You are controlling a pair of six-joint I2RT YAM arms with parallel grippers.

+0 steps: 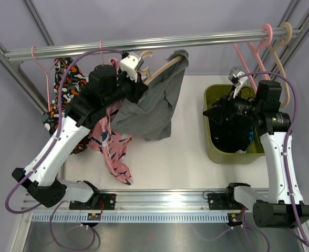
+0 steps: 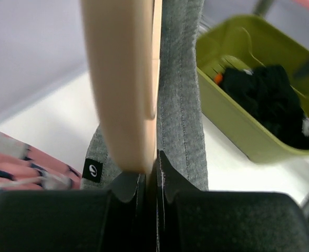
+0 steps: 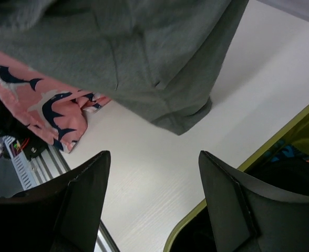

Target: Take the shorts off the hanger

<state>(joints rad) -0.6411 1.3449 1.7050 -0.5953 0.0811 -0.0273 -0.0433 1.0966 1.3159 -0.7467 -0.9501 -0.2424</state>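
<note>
My left gripper is pinched tight on the hanger, the grey shorts draped just beside it and not yet off, while my right gripper gapes wide above the bin, where the black shorts already lie.

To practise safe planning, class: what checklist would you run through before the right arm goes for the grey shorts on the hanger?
1. Left gripper jaws shut on wooden hanger: ok.
2. Grey shorts hanging from that hanger: ok.
3. Right gripper jaws open, empty: ok.
4. Right gripper near grey shorts: not ok, it is at the green bin.
5. Wooden hanger hooked on rail: not ok, it is off the rail.
</note>
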